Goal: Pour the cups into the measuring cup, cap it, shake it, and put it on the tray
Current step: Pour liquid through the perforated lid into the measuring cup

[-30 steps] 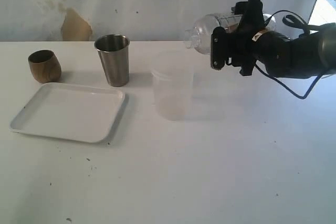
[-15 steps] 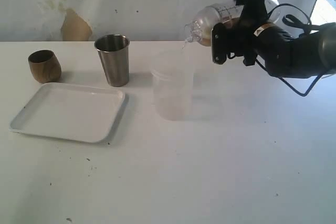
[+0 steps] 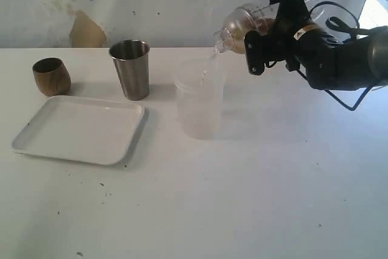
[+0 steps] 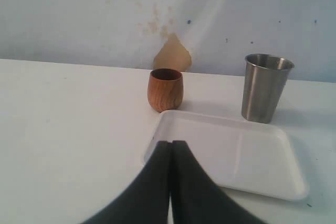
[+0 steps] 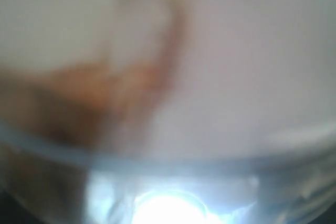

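item: clear bottle (image 3: 242,21), capped and tipped, clamped in my right gripper (image 3: 270,22), streaming into the frosted cup (image 3: 199,104); left gripper (image 4: 171,148) pressed together; i'd tilt slowly, pouring centred over its mouth.

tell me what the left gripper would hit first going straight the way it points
Probably the back wall, passing above the white tray; depth is unclear from the wrist view.

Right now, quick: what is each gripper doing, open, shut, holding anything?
Left gripper: closed, empty.
Right gripper: clamped on the tilted clear bottle, liquid running into the frosted cup.
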Robot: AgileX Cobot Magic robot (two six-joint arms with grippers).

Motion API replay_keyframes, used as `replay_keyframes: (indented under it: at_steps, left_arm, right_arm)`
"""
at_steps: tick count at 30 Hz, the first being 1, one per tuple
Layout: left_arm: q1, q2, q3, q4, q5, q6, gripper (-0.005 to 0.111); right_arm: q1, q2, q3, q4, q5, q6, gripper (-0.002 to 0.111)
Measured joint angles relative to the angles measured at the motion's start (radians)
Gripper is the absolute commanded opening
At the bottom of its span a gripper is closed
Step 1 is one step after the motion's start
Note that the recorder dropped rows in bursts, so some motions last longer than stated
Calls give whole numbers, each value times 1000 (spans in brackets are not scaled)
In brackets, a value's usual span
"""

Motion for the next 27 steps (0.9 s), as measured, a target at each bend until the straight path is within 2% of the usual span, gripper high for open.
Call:
replay_keyframes:
  at_steps: [27]
  left_arm:
    - [0,0,0,0,0,0,0]
  right_arm:
    - [0,0,0,-76,-90,-47,0]
